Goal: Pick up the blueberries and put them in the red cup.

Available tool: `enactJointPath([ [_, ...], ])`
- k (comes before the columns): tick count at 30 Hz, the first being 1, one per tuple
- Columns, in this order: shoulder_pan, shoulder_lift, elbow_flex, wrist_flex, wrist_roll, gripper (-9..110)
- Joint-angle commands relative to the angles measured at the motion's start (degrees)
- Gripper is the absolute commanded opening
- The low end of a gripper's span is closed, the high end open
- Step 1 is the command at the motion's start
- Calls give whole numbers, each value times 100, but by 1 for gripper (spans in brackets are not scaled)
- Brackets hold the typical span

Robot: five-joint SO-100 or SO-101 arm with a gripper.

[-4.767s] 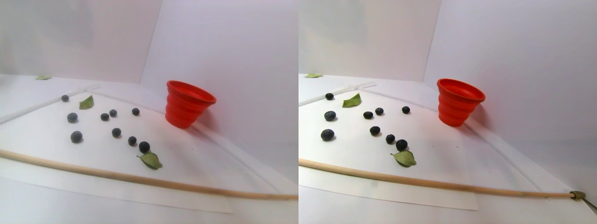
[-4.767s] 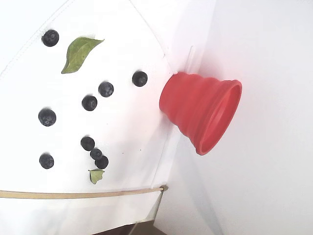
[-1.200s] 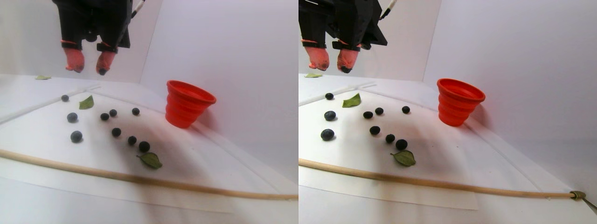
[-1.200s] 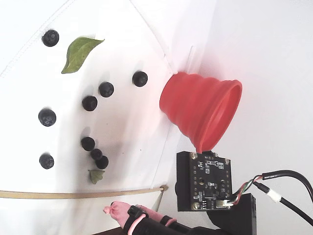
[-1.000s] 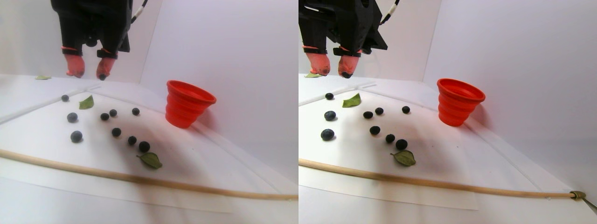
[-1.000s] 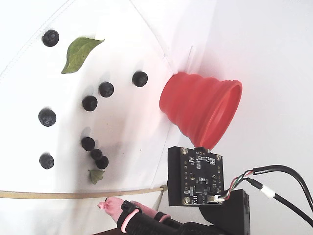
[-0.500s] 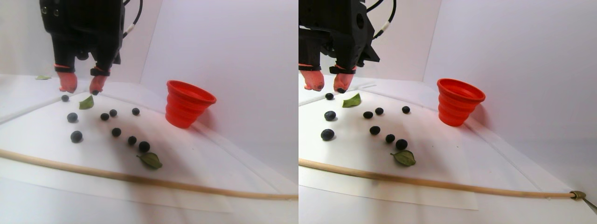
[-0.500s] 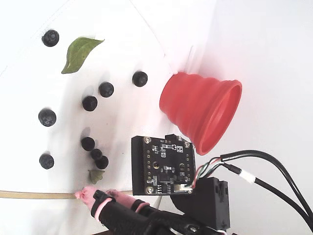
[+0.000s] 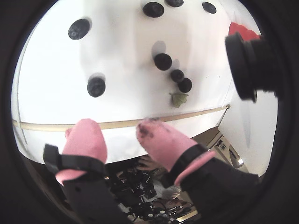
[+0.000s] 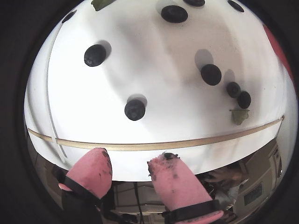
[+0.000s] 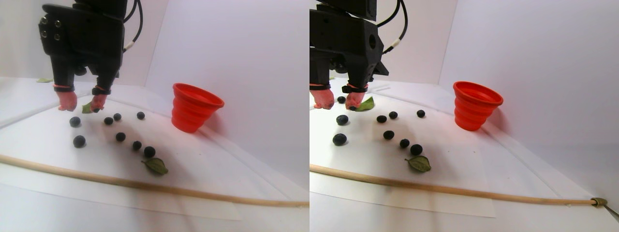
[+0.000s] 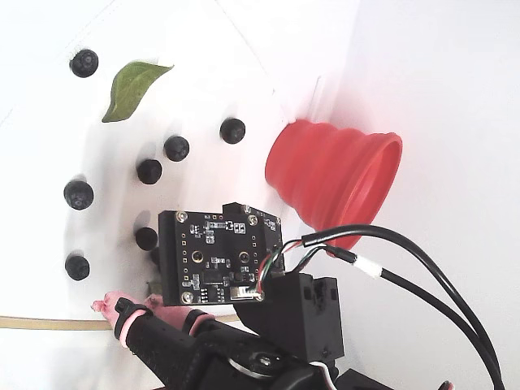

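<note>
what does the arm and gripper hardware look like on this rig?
Black plastic arm body. The gripper has two fingers in pink rubbery covers, smudged dark at the tips and held by black bands. A bare black circuit board rides on the wrist, with thin coloured wires and black cables carrying a white tag.

Blueberries (image 11: 120, 137) lie left of the red cup (image 11: 195, 108) (stereo pair view)

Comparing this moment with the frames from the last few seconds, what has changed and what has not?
The arm's pink-tipped two-finger gripper, absent at first, has come in from above and descended, jaws open and empty, toward the small dark blueberries on the white sheet. Nothing has been grasped. The berries, the green leaves, the ridged red cup and the wooden rod lie unchanged.
</note>
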Motion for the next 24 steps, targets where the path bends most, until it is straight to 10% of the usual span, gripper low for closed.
enactJointPath([
  [1, -44, -26, -316, -132, -35, 16],
  [24, -316, -1072, -694, -1257, -185, 17],
])
